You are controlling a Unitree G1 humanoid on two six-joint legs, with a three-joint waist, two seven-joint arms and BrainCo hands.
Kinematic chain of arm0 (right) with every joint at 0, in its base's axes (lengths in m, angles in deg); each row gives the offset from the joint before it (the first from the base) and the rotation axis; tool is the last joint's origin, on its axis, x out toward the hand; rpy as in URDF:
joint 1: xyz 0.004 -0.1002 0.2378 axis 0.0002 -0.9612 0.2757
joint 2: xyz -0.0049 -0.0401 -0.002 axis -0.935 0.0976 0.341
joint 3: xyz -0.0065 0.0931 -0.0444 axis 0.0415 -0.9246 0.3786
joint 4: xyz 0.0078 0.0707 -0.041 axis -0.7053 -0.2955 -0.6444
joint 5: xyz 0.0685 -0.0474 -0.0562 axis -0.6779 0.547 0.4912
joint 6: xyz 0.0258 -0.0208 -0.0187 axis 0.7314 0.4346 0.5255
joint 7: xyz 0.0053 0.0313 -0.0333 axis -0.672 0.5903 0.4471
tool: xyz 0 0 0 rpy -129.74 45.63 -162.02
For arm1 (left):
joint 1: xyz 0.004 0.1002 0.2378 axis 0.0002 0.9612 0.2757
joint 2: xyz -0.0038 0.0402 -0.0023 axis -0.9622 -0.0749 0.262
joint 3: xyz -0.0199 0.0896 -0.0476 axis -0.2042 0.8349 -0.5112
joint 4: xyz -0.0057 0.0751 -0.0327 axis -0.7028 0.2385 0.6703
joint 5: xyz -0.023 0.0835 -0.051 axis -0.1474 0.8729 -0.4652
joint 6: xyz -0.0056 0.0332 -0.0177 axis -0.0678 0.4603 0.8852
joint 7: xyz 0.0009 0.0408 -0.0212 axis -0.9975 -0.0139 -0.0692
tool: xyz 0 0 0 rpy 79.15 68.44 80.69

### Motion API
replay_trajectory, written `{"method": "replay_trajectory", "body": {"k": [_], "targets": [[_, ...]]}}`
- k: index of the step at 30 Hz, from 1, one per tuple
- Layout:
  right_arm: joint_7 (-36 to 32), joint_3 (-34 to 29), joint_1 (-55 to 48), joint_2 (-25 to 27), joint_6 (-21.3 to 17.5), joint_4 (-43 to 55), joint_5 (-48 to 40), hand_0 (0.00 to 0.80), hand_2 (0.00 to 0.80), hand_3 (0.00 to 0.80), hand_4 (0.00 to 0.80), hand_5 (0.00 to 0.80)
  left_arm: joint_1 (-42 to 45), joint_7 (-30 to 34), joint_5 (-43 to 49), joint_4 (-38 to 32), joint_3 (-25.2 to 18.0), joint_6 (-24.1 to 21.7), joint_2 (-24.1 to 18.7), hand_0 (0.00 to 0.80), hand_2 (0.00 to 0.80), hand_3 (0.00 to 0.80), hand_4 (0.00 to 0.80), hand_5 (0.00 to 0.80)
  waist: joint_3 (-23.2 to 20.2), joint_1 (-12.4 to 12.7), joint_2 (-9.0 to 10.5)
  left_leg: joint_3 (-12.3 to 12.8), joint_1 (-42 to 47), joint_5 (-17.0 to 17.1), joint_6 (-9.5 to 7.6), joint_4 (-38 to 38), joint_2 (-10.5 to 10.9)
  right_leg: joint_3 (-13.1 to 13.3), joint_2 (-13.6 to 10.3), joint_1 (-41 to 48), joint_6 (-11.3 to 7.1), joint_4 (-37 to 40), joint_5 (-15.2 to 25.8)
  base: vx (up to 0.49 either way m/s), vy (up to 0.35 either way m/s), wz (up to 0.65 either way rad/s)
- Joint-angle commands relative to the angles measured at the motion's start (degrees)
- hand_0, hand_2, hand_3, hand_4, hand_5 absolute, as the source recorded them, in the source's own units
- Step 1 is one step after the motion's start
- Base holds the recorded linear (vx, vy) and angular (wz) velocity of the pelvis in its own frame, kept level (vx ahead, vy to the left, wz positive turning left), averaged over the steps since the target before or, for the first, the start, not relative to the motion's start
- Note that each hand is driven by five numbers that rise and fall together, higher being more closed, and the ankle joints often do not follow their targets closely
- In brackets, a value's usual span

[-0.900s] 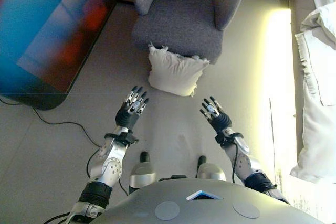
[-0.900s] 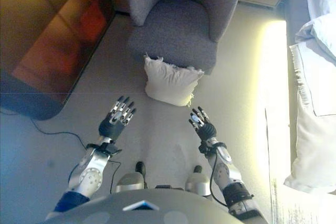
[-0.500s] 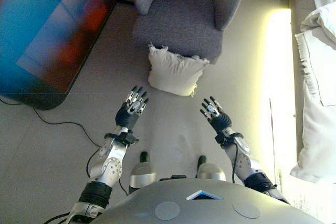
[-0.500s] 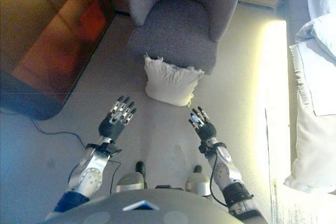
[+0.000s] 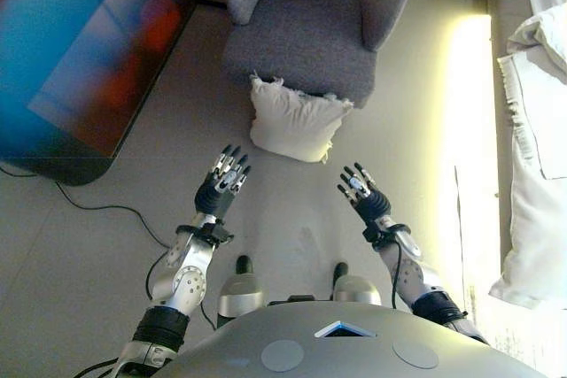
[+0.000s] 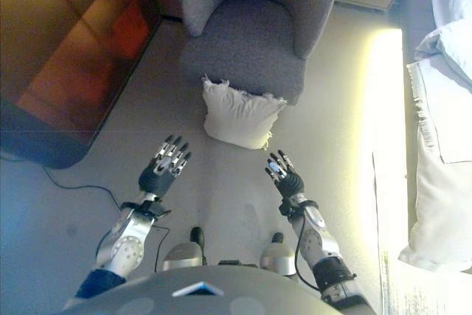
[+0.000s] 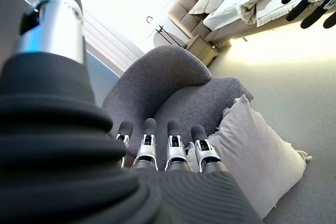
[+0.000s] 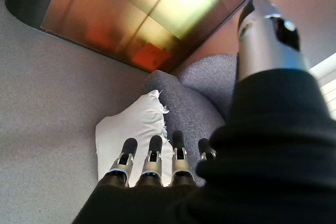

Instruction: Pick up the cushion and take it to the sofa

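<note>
The grey armchair (image 5: 310, 28) stood beyond both hands, and the white cushion (image 5: 295, 121) sat on the floor (image 5: 115, 254) propped against its front edge, likely so it stayed upright and reachable. Both arms were raised toward it, apparently to take it from either side. The left hand (image 5: 223, 185) had its fingers straight and spread, holding nothing; the cushion lay ahead of it and to its right, apart. The right hand (image 5: 361, 192) was equally spread and empty, the cushion ahead and to its left.
</note>
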State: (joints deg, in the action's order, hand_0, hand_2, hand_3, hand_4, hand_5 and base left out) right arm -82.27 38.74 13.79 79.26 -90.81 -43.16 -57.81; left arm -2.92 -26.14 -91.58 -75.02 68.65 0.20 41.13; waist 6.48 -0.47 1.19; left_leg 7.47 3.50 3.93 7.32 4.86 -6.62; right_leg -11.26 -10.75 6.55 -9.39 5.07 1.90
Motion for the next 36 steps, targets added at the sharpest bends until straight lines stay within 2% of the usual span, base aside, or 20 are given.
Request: {"method": "replay_trajectory", "body": {"k": [1,4,8,12,15,17,18,19,20,22,24,26,28,30,31,33,34,35,36], "targets": [[-0.1,-0.5,1.2,-0.2,-2.4,3.7,-0.4,0.0,0.0,0.0,0.0,0.0,-1.8,-0.6,1.0,-2.2,-2.0,-3.3,-0.5,0.0,0.0,0.0,0.0,0.0,0.4,1.1,0.14,3.0,-1.0,-4.2,-2.69,-4.5,1.2,-1.6,1.3,-3.6,-0.03,-3.6,0.4,0.03,0.033,0.0],[-0.2,-0.6,0.6,-0.1,-1.8,4.1,0.0,0.0,0.0,0.0,0.0,0.0,-0.9,-1.4,2.1,-2.2,-2.9,-3.4,-0.4,0.0,0.0,0.0,0.0,0.0,0.7,1.0,0.46,3.2,-1.2,-5.1,-3.01,-6.1,1.5,-1.0,0.8,-3.7,-0.17,-4.5,0.0,0.037,0.042,0.0],[-0.1,-1.1,0.3,0.1,-3.1,3.9,-0.8,0.0,0.0,0.0,0.0,0.0,-0.3,-3.5,3.6,-2.3,-3.9,-3.7,-1.2,0.0,0.0,0.0,0.0,0.0,1.2,0.8,1.11,3.9,-1.7,-6.6,-3.33,-9.3,1.4,-0.4,-0.4,-3.9,-0.45,-6.1,-0.3,0.051,0.04,-0.01],[-0.1,-2.5,0.1,0.4,-2.7,3.8,-0.8,0.0,0.0,0.0,0.0,0.0,1.0,-2.7,3.7,-1.8,-5.6,-2.6,-1.9,0.0,0.0,0.0,0.0,0.0,0.9,1.0,1.44,2.5,-2.4,-8.8,-3.87,-12.7,2.4,1.3,-1.6,-3.8,-0.65,-7.4,-0.8,0.094,0.09,-0.07],[-0.5,-3.4,-1.2,0.1,-2.0,4.2,-0.4,0.0,0.0,0.0,0.0,0.0,1.1,-1.7,3.8,-2.1,-5.8,-1.5,-2.4,0.0,0.0,0.0,0.0,0.0,0.8,0.9,1.22,1.7,-3.9,-9.6,-5.13,-14.4,3.3,2.8,-2.9,-4.9,-1.1,-11.5,-2.2,0.053,0.15,-0.13],[-0.7,-3.2,-1.6,-0.4,-2.5,4.4,0.0,0.0,0.0,0.0,0.0,0.0,-0.4,-2.0,3.1,-1.9,-5.1,-1.0,-2.8,0.0,0.0,0.0,0.0,0.0,1.3,0.3,1.24,1.3,-4.8,-10.2,-7.09,-14.8,4.8,3.5,-4.8,-8.5,-1.16,-18.7,0.4,-0.028,0.205,0.04],[-0.5,-2.9,-1.6,-0.7,-2.9,4.4,0.2,0.0,0.0,0.0,0.0,0.0,-1.5,-2.1,2.9,-1.4,-4.7,-1.0,-2.9,0.0,0.0,0.0,0.0,0.0,1.7,0.0,0.79,1.2,-5.0,-10.3,-8.08,-14.6,5.1,4.7,-5.9,-11.4,-1.19,-24.8,3.1,-0.08,0.283,0.02],[-0.1,-2.3,-1.5,-1.0,-3.8,4.5,0.2,0.0,0.0,0.0,0.0,0.0,-3.2,-2.2,2.8,-0.6,-3.8,-1.1,-2.8,0.0,0.0,0.0,0.0,0.0,2.8,-1.0,-0.53,0.9,-4.9,-10.4,-8.86,-14.6,4.8,7.1,-6.2,-16.6,-0.84,-33.7,6.9,-0.07,0.293,0.07],[0.4,-1.8,-1.6,-1.1,-4.5,4.4,0.0,0.0,0.0,0.0,0.0,0.0,-4.1,-2.6,3.0,-0.1,-3.1,-1.2,-2.7,0.0,0.0,0.0,0.0,0.0,3.4,-1.5,-1.35,0.7,-4.9,-10.5,-8.96,-15.0,4.5,9.0,-5.8,-20.1,-0.52,-38.8,8.0,-0.019,0.261,0.27],[1.2,-1.5,-2.0,-1.2,-4.8,4.2,-0.3,0.0,0.0,0.0,0.0,0.0,-5.4,-3.7,2.8,0.6,-2.1,-0.8,-2.7,0.0,0.0,0.0,0.0,0.0,3.7,-2.4,-2.13,-0.5,-4.6,-10.7,-8.63,-15.5,4.1,11.9,-4.5,-23.0,-0.35,-43.1,9.2,0.1,0.112,0.54],[1.9,-1.6,-2.6,-1.1,-4.9,4.0,-0.7,0.0,0.0,0.0,0.0,0.0,-5.6,-3.6,2.1,0.1,-2.4,0.7,-3.1,0.0,0.0,0.0,0.0,0.0,3.9,-2.9,-1.74,-1.6,-3.4,-11.5,-8.17,-15.5,4.6,12.3,-3.8,-23.1,-0.66,-41.3,10.1,0.248,0.0,0.3],[2.0,-2.1,-2.9,-0.9,-4.8,3.7,-1.3,0.0,0.0,0.0,0.0,0.0,-4.9,-3.6,2.5,-0.4,-2.6,1.2,-3.5,0.0,0.0,0.0,0.0,0.0,3.9,-3.4,-0.58,-2.3,-2.0,-12.6,-7.73,-15.5,5.7,12.0,-3.2,-22.1,-1.04,-35.3,10.1,0.324,-0.107,0.21],[2.0,-2.7,-2.4,-0.4,-4.7,3.6,-2.4,0.0,0.0,0.0,0.0,0.0,-4.4,-4.1,2.6,-1.1,-2.1,1.0,-3.9,0.0,0.0,0.0,0.0,0.0,4.3,-4.2,2.0,-3.0,-0.8,-15.3,-7.49,-16.3,7.7,10.5,-2.9,-22.1,-1.82,-23.9,10.0,0.389,-0.168,0.11],[1.7,-2.4,-1.3,-0.1,-5.2,3.3,-3.5,0.0,0.0,0.0,0.0,0.0,-4.8,-4.1,2.8,-0.7,-1.4,-0.1,-3.9,0.0,0.0,0.0,0.0,0.0,4.9,-5.3,3.45,-4.1,0.6,-18.1,-7.79,-16.9,9.3,8.5,-2.2,-22.8,-2.65,-14.0,10.2,0.434,-0.101,0.08],[1.8,-2.4,-1.0,0.3,-5.1,3.3,-3.9,0.0,0.0,0.0,0.0,0.0,-4.8,-3.8,2.8,-0.7,-1.2,-0.5,-4.1,0.0,0.0,0.0,0.0,0.0,4.9,-6.0,4.18,-4.6,2.2,-19.3,-8.11,-16.4,10.4,6.4,-1.3,-24.1,-3.27,-7.6,11.1,0.477,-0.022,0.12],[2.0,-2.7,-0.9,0.5,-4.9,3.5,-4.0,0.0,0.0,0.0,0.0,0.0,-4.4,-3.1,3.0,-1.0,-1.1,-1.0,-4.3,0.0,0.0,0.0,0.0,0.0,5.2,-6.6,4.03,-4.7,5.0,-21.2,-8.31,-16.2,10.7,1.7,-0.1,-25.5,-3.34,-2.2,13.8,0.521,0.002,0.25],[2.1,-2.9,-1.2,0.6,-4.8,3.4,-4.0,0.0,0.0,0.0,0.0,0.0,-3.8,-2.1,3.0,-1.3,-1.1,-1.2,-4.3,0.0,0.0,0.0,0.0,0.0,5.2,-6.8,4.17,-4.5,6.7,-22.2,-8.55,-16.1,10.9,-0.8,-0.3,-26.7,-3.14,-1.7,15.1,0.554,-0.022,0.5],[2.2,-3.0,-1.5,0.5,-4.8,3.2,-4.0,0.0,0.0,0.0,0.0,0.0,-3.2,-1.9,3.1,-1.7,-1.1,-0.9,-4.3,0.0,0.0,0.0,0.0,0.0,5.1,-6.8,4.27,-4.4,7.6,-22.9,-8.77,-16.3,11.0,-2.0,-0.3,-27.0,-2.97,-1.9,15.7,0.556,-0.039,0.57],[2.0,-3.1,-2.0,0.5,-4.7,3.1,-4.0,0.0,0.0,0.0,0.0,0.0,-2.6,-1.6,3.3,-1.7,-0.8,-1.0,-4.3,0.0,0.0,0.0,0.0,0.0,4.6,-7.2,4.25,-4.4,8.7,-23.1,-8.98,-16.2,11.0,-2.9,0.6,-27.2,-2.76,-1.5,15.4,0.608,-0.048,0.56]]}}
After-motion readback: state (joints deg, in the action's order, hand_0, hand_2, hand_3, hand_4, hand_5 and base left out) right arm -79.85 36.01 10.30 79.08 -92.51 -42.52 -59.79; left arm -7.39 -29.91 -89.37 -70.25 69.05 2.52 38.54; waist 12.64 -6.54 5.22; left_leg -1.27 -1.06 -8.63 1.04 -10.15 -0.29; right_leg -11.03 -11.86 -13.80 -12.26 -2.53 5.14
